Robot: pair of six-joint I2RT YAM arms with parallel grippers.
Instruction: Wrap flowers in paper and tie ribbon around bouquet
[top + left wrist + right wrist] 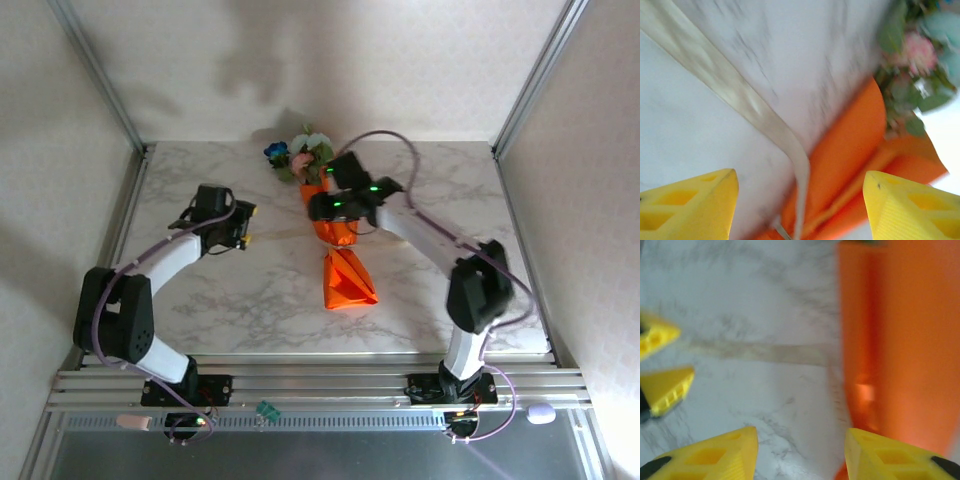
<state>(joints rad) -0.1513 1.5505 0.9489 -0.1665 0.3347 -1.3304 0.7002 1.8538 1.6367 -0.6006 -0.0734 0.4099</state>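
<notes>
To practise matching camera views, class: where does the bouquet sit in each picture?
Top external: bouquet at table centre, blooms at the far end.
Left wrist: bouquet in the right half, blooms top right.
Right wrist: bouquet down the right side, all orange.
Shared landmark: the marble table under it.

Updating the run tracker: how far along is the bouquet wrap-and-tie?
Done: flowers sit wrapped in the orange paper. In hand: nothing; both jaws stand open, the ribbon trailing loose over the table. Left: no knot visible, so the tie probably needs finishing.
</notes>
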